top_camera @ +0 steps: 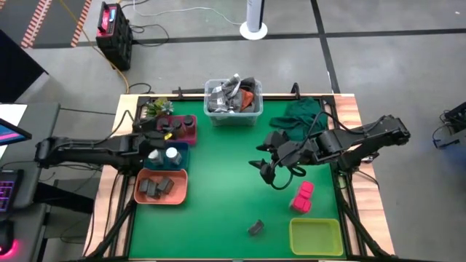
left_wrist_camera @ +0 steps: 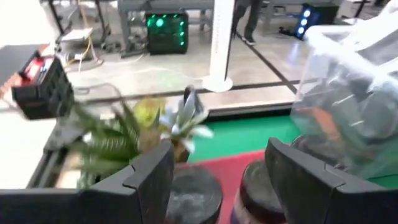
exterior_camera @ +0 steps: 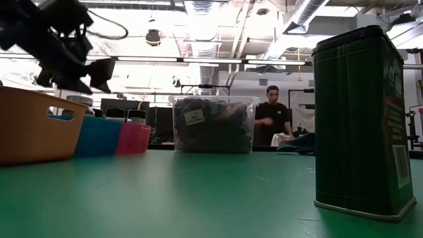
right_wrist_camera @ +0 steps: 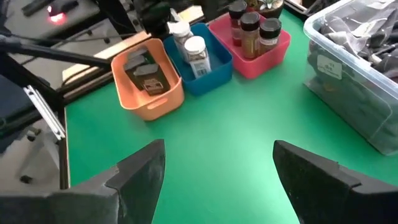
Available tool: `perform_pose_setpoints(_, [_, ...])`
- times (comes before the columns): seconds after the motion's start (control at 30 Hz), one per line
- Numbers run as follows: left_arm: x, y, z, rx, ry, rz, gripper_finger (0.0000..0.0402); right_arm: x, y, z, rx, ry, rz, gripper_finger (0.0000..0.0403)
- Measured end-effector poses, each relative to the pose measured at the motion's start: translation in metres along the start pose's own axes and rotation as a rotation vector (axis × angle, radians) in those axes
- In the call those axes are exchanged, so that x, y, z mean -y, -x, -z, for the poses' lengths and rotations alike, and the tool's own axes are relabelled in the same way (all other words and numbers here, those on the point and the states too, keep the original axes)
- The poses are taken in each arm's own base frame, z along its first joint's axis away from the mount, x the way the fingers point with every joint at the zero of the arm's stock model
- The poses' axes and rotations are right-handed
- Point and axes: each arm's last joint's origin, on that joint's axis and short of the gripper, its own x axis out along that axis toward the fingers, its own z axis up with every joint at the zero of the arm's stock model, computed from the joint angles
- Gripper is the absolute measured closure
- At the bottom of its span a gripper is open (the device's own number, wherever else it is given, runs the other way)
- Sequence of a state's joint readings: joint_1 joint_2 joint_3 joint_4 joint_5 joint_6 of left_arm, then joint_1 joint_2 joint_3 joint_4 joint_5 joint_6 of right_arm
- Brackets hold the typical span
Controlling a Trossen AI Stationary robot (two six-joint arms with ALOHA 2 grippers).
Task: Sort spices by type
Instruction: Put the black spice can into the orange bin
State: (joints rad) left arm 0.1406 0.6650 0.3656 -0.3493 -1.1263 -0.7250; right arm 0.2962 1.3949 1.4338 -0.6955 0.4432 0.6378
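Note:
Three trays stand in a row at the table's left. The pink tray holds dark round jars. White-topped jars stand in the blue tray, and dark grey tins lie in the orange tray. My left gripper hangs open just above the pink tray, with two dark jar lids below its fingers. My right gripper is open in the air over the table's middle. Two pink blocks and a dark tin rest on the mat at the near right.
A clear bin of clutter stands at the far middle, with a green cloth to its right and a small plant at the far left. A yellow-green tray sits at the near right corner. A person stands beyond the table.

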Motion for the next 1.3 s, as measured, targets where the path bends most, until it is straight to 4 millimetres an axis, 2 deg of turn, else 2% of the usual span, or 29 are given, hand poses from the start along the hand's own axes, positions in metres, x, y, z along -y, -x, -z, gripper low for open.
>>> perform_pose_setpoints(0.17, [0.006, 0.009, -0.027, 0.000, -0.062, 0.100, 0.0163, 0.000, 0.000, 0.003, -0.056, 0.027, -0.033, 0.0081])
perform_pose_setpoints(0.3, [0.019, 0.020, -0.044, -0.083, -0.179, 0.364, 0.0163, 0.003, 0.000, 0.010, -0.198, 0.088, -0.106, 0.0081])
perform_pose_setpoints(0.43, [0.034, 0.032, -0.056, -0.159, -0.174, 0.568, 0.0163, 0.006, 0.002, 0.023, -0.343, 0.159, -0.107, 0.0081])
perform_pose_setpoints(0.77, [0.081, 0.054, -0.062, -0.283, -0.172, 0.672, 0.0164, 0.026, 0.013, 0.047, -0.668, 0.175, 0.055, 0.0081])
perform_pose_setpoints(0.93, [0.106, 0.062, -0.063, -0.340, -0.126, 0.694, 0.0164, 0.030, 0.004, 0.064, -0.829, 0.115, 0.053, 0.0081])
perform_pose_setpoints(1.17, [0.135, 0.080, -0.069, -0.409, -0.235, 0.842, 0.0164, -0.010, -0.005, 0.083, -0.709, 0.343, -0.266, 0.0091])
perform_pose_setpoints(1.3, [0.142, 0.084, -0.077, -0.437, -0.179, 0.834, 0.0164, -0.027, -0.017, 0.089, -0.629, 0.456, -0.361, 0.0096])
